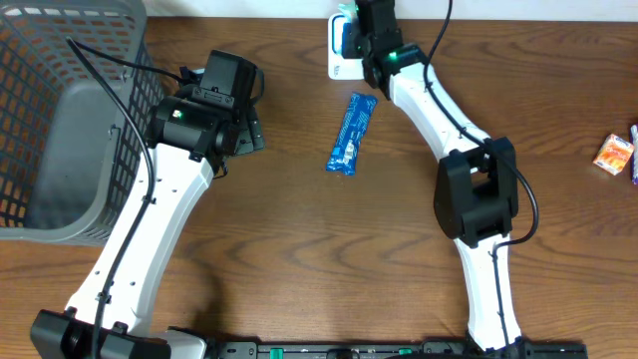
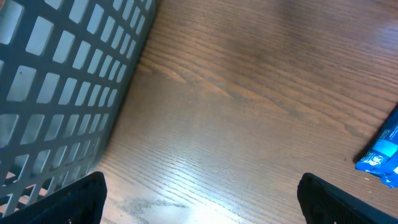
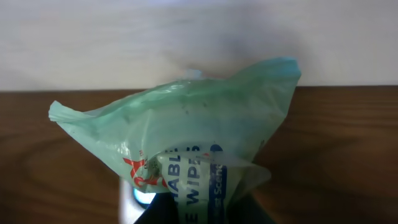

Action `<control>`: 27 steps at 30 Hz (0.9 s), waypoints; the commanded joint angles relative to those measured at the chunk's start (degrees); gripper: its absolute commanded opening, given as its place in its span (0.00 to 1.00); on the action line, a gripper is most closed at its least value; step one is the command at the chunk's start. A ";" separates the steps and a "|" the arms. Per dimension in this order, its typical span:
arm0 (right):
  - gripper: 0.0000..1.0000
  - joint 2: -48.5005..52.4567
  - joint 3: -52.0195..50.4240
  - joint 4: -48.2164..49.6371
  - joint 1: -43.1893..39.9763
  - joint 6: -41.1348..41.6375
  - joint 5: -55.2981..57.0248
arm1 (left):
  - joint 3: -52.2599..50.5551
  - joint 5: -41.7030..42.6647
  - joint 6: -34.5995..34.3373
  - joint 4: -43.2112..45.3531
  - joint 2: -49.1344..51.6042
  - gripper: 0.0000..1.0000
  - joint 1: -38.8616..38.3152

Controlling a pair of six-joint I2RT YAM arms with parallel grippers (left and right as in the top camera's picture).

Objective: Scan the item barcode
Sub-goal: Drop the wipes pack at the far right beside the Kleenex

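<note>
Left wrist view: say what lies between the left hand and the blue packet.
Bare table, from left hand to blue packet; overhead shows likewise.

Grey basket (image 1: 90, 60) at left, blue pkt (image 1: 351, 134) centre, orange pkt (image 1: 614, 154) far right.

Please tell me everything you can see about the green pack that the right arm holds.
The wipes pack is a soft pale green plastic pouch, crumpled and see-through, with a white label reading partly "WIPES" in blue, and red print. Its wide edge points up. The right pincer is shut on its lower end. Behind it are the wooden table and a pale wall. A white device with a blue light shows below its left; contact unclear.
</note>
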 commanded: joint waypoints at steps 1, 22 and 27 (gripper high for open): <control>0.02 -4.02 3.63 -3.39 -4.55 0.55 6.60 | 0.09 -0.37 -0.50 -0.17 0.11 0.98 0.13; 0.75 -7.26 -1.57 -34.27 -44.15 -1.29 3.56 | 0.09 -0.37 -0.50 -0.15 0.11 0.98 0.13; 0.93 -7.26 -3.15 -33.70 -48.74 -6.54 -11.91 | 0.09 -0.37 -0.50 -0.15 0.11 0.98 0.13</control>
